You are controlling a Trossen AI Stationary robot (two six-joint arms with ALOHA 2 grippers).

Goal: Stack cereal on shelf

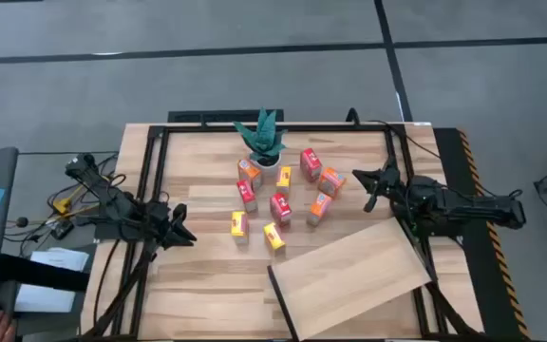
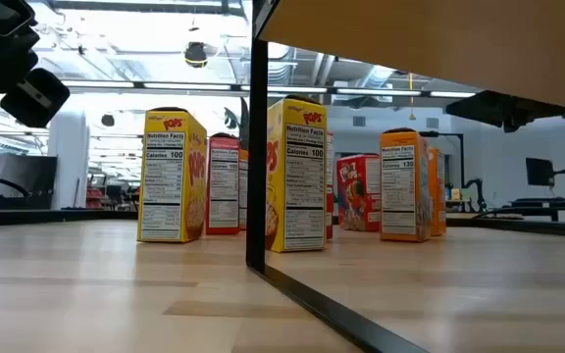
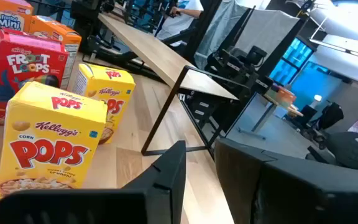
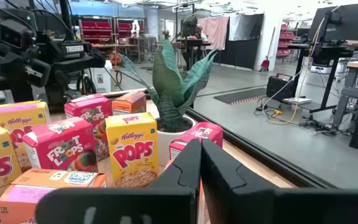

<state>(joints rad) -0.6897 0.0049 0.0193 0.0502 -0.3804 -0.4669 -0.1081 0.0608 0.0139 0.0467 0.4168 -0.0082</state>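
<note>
Several small cereal boxes (image 1: 280,206), red, yellow and orange, stand upright in a loose group at the table's middle. The low view shows a yellow one (image 2: 173,176) close by. The shelf (image 1: 349,275), a pale board on dark legs (image 2: 256,147), stands slanted at the near right, with nothing on top. My left gripper (image 1: 186,233) hovers left of the boxes, pointing at them; a narrow gap shows between its fingers (image 3: 201,162), with nothing in it. My right gripper (image 1: 364,185) is right of the boxes, beyond the shelf's far edge, its fingers shut and bare (image 4: 201,155).
A green plant in a white pot (image 1: 262,142) stands at the far side of the group of boxes. Dark frame rails (image 1: 150,190) run along the table's sides and far edge. Bare planks (image 1: 207,285) lie at the near left. Cables and gear (image 1: 65,199) sit off the left edge.
</note>
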